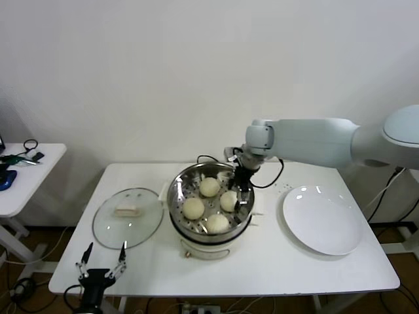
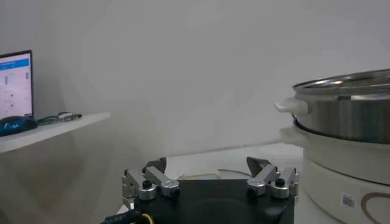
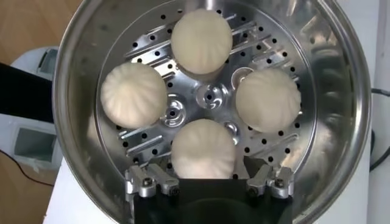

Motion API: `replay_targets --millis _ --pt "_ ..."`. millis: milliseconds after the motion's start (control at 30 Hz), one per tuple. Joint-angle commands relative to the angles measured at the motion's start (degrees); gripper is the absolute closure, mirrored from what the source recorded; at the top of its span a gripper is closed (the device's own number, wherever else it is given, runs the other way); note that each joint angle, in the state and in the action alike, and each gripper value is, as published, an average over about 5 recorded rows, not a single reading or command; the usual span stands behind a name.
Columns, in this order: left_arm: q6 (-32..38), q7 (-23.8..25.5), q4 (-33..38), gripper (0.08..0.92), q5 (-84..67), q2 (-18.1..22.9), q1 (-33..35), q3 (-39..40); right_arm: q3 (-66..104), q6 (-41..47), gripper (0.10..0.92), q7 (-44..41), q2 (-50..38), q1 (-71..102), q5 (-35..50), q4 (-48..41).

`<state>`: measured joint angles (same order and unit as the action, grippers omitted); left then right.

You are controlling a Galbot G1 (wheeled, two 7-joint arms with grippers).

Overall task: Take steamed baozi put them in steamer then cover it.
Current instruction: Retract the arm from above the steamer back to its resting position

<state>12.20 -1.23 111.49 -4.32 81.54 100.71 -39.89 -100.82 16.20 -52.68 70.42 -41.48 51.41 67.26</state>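
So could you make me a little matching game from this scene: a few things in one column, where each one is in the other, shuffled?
Things:
1. steamed baozi
2. cover
3. white plate
4. left hand

Places:
A. flat on the table, to the robot's left of the steamer
B. low at the table's front edge, fingers apart, holding nothing
C. on the perforated tray inside the steamer
D. on the table, to the robot's right of the steamer

Pairs: 1-C, 2-A, 3-D, 4-B
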Motion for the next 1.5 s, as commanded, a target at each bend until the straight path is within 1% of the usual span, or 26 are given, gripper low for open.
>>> replay_targets --millis 33,200,333,433,500,567,700,800,900,1000,1167,1333,1500 --pt "-0.04 -0.02 -0.07 0.177 0.07 0.08 -0.08 -0.01 1.36 -0.55 0.204 -1.19 -1.49 -1.51 -0.19 -0.19" --pt "-0.19 -0.01 -0.02 0.177 0.20 0.12 -0.42 -0.06 3.37 -1.60 0.202 -2.42 -5.83 -4.51 0.20 1.46" --pt "-0.43 -0.02 0.04 0.177 0.32 0.26 -0.87 -0.32 6.60 -3.96 0.203 0.12 -11.27 -5.42 -0.43 3.24" --pt "-0.50 -0.02 0.03 0.177 0.87 0.32 -1.12 -0.57 8.29 -8.34 0.203 5.80 -16.17 -5.10 -1.38 5.92" --pt "-0.44 -0.02 0.01 0.177 1.67 0.34 -1.20 -0.71 9.04 -11.01 0.203 11.49 -19.92 -4.30 -1.51 8.69" --pt "-0.42 -0.02 0.13 0.177 2.40 0.45 -1.25 -0.82 10.62 -11.64 0.203 16.86 -24.26 -2.50 -1.04 11.94" --pt "-0.83 0.01 0.87 0.177 3.69 1.08 -1.38 -1.10 18.81 -13.67 0.203 23.90 -32.92 5.67 -2.45 15.87" --pt "-1.27 0.15 1.67 0.177 4.91 1.48 -1.52 -1.20 31.32 -14.46 0.203 26.11 -38.25 16.02 -4.36 17.03" --pt "-1.92 0.32 2.74 0.177 5.53 2.05 -1.69 -1.34 46.91 -15.62 0.203 28.81 -41.79 29.76 -5.17 18.64" --pt "-2.37 0.35 3.42 0.177 6.16 2.42 -1.91 -1.59 61.04 -16.58 0.203 31.74 -43.60 42.67 -4.62 20.65" --pt "-3.35 0.39 3.92 0.177 8.27 2.35 -1.79 -2.34 79.29 -18.86 0.203 34.73 -44.22 59.92 -4.72 22.90" --pt "-4.09 0.76 4.47 0.177 12.46 2.29 -1.54 -2.91 99.64 -19.95 0.203 37.16 -41.42 78.35 -6.90 24.67" --pt "-5.07 1.07 5.24 0.177 19.52 2.06 -1.86 -3.33 112.49 -20.24 0.203 39.74 -36.56 91.56 -11.10 26.86"
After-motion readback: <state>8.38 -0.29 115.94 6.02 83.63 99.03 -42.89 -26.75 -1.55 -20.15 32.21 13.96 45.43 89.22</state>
